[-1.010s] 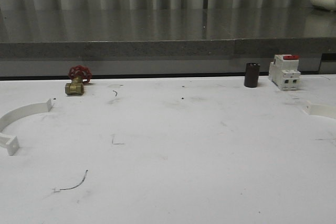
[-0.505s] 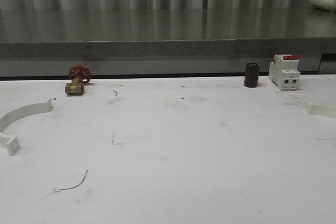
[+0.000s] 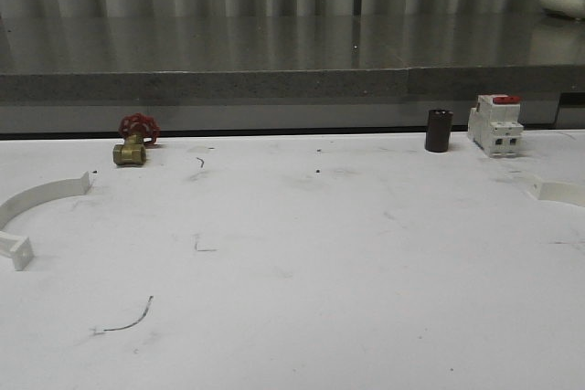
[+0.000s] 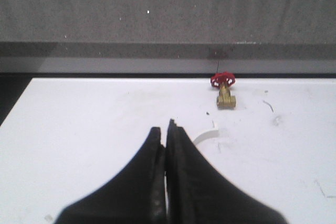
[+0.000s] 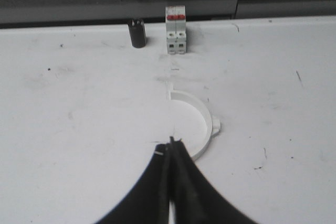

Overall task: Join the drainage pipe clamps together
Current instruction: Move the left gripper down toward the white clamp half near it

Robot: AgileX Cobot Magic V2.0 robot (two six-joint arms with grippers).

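You have both grippers pressed closed on nothing. In the left wrist view the black fingers of the left gripper (image 4: 167, 129) meet tip to tip over bare white table (image 4: 94, 124), and the right gripper (image 5: 170, 142) shows the same clenched, empty state in its own wrist view.

Just past the left fingertips and slightly to one side, you can see the end of one white plastic semicircular half-ring clamp (image 4: 206, 135) peeking out from behind the fingers; the rest of its arc is hidden by them. Farther ahead of that gripper stands the small brass valve with a red handwheel (image 4: 224, 92). In the front view this same left clamp (image 3: 37, 207) lies flat near the table's left edge, well apart from its partner.

The second white half-ring clamp (image 5: 202, 124) lies flat directly ahead of the right gripper's tips, its curve bulging away to one side, one end close to the fingertips. Beyond it you see the white boxy breaker with a red top (image 5: 176, 30) and beside that a short dark cylinder (image 5: 138, 33). In the front view, just one end of this clamp (image 3: 559, 191) shows at the right edge.

Compared with a second ago, nothing on the table has moved: clamps, valve, cylinder and breaker sit where they were.
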